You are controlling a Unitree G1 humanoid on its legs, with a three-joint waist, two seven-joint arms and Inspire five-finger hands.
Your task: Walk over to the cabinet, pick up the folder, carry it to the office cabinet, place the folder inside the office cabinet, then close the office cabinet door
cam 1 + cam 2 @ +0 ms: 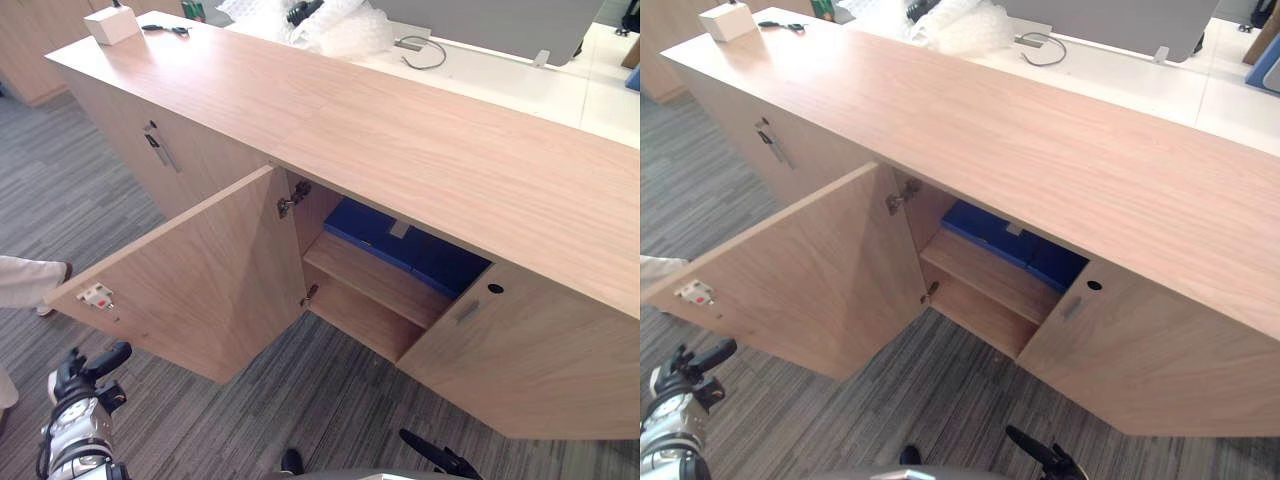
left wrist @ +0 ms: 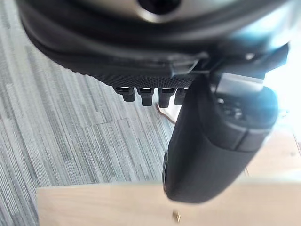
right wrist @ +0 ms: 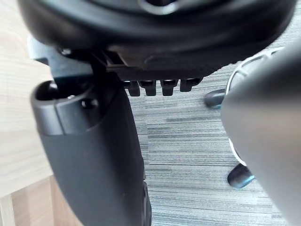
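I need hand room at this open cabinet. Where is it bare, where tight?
Bare: the compartment under the shelf, between the open door and the shut right door; also the cabinet top, past the white box and scissors at its far left end. Tight: above the shelf, where the blue folder fills most of the space.

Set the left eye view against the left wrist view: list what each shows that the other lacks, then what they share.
Left eye view: the office cabinet with its door swung open, the blue folder lying on the upper shelf inside, and a white box and scissors on top. Left wrist view: the left hand from close up, fingers relaxed, holding nothing. Both: that hand, grey carpet and pale wood.
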